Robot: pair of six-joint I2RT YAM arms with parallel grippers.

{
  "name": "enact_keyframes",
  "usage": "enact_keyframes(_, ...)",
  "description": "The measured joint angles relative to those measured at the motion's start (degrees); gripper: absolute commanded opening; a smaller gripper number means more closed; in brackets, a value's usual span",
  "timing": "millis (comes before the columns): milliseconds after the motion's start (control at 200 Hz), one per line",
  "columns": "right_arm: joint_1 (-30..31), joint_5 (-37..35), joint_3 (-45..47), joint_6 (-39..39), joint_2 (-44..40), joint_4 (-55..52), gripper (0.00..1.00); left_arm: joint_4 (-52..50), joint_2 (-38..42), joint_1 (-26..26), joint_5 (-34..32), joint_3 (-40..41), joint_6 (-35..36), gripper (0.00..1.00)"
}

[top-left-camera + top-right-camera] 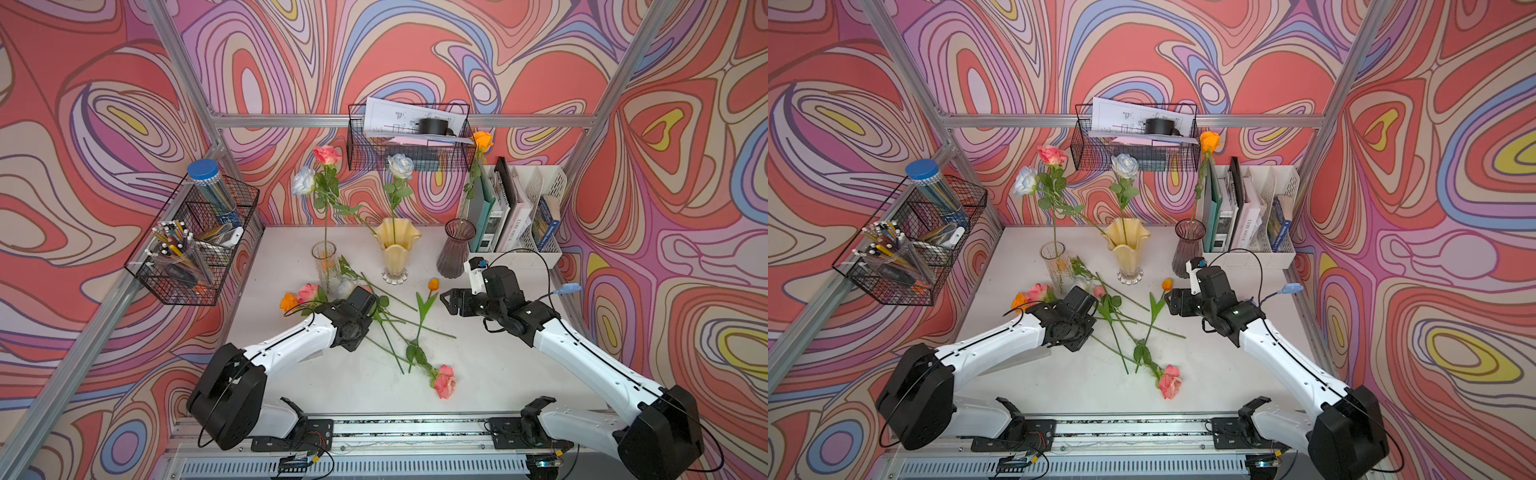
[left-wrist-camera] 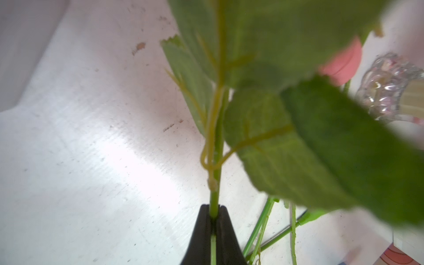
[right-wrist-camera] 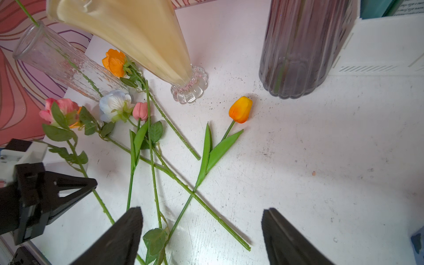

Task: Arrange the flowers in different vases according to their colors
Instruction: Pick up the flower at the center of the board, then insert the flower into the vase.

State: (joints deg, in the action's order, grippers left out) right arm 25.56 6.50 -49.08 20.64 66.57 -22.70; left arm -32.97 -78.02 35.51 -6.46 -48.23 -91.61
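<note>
Pink rose (image 1: pixel 307 293) in both top views: held by left gripper, head just beside clear vase (image 1: pixel 325 259), stem running under left arm (image 1: pixel 291 332).
Left wrist: left gripper (image 2: pixel 214 207) pinched on green stem (image 2: pixel 214 197), axis straight ahead.
Right wrist: right gripper (image 3: pixel 203 209) spread, empty; orange tulip (image 3: pixel 241 109) ahead, well apart.

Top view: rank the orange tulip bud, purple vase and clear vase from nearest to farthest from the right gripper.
1. Orange tulip bud, just ahead of the right gripper.
2. Purple vase, behind it, back right.
3. Clear vase, far across on the left side.
</note>
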Motion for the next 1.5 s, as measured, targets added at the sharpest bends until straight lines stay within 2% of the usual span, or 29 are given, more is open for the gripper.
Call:
enact_keyframes(270, 0.0, 0.0, 0.0, 0.0, 0.0, 0.1, 0.83, -8.7, 8.0, 0.8, -8.3, -0.5, 2.8, 0.0)
enact_keyframes(501, 0.0, 0.0, 0.8, 0.0, -0.1, 0.5, 0.83, -18.6, 13.2, 2.5, -20.9, -6.5, 7.8, 0.0)
enact_keyframes(706, 0.0, 0.0, 0.9, 0.0, 0.0, 0.7, 0.83, -22.1, 18.7, 3.0, -30.8, -9.8, 15.1, 0.0)
enact_keyframes(841, 0.0, 0.0, 0.9, 0.0, 0.0, 1.1, 0.83, -16.7, 23.8, 5.4, -37.6, -12.3, 27.5, 0.0)
enact_keyframes(996, 0.0, 0.4, 1.0, 0.0, 0.1, 2.6, 0.83, 0.7, 28.5, 7.1, -42.5, -13.6, 49.6, 0.0)
enact_keyframes(1112, 0.0, 0.5, 1.0, 0.0, 0.9, 3.2, 0.83, 14.2, 25.5, 7.1, -43.7, -16.9, 65.8, 0.0)
enact_keyframes(1237, 0.0, 0.9, 1.0, 0.0, 1.8, 3.9, 0.82, 28.4, 18.6, 6.7, -42.9, -20.8, 81.9, 0.0)
enact_keyframes(1342, 0.0, 1.6, 1.2, 0.0, 1.9, 4.8, 0.82, 32.5, 11.1, 2.7, -39.8, -26.3, 88.1, 0.0)
enact_keyframes(1502, 0.0, 2.2, 1.2, -0.3, 1.9, 5.6, 0.82, 34.0, 4.9, -5.8, -35.1, -30.6, 90.3, 0.0)
